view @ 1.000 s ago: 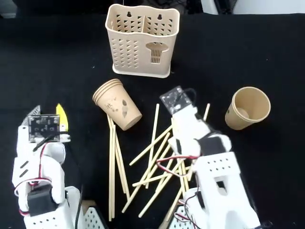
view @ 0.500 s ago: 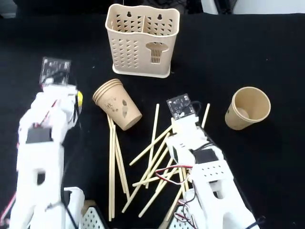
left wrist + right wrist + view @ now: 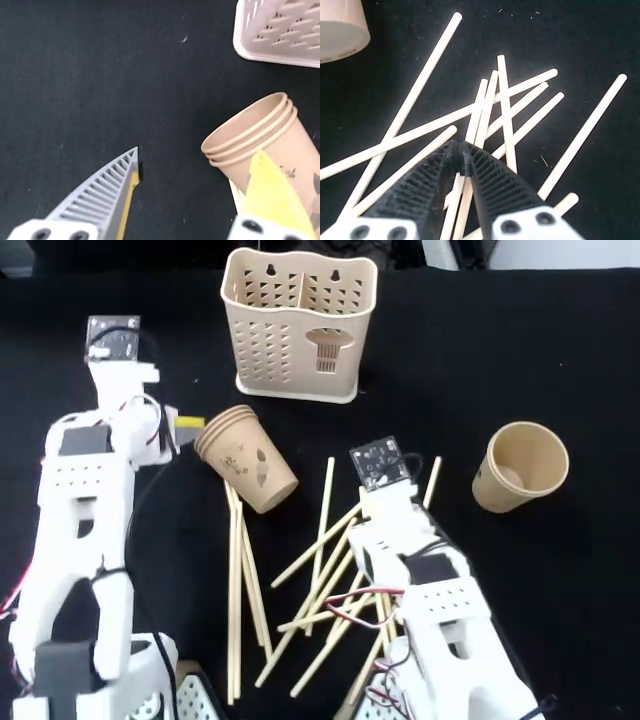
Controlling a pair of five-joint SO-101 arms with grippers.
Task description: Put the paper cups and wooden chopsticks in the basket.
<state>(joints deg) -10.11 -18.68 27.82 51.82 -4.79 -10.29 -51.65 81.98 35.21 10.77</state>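
High view: three nested paper cups (image 3: 245, 457) lie near the upright basket (image 3: 290, 355).

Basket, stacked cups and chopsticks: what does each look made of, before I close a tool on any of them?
Basket: probably moulded plastic, beige with a smooth matt finish, judging by the regular slots and rounded rim.
Stacked cups: paper, matt tan, with three thin rolled lips nested together.
Chopsticks: apparently bare pale wood, matt, round with blunt ends. Bamboo cannot be ruled out.
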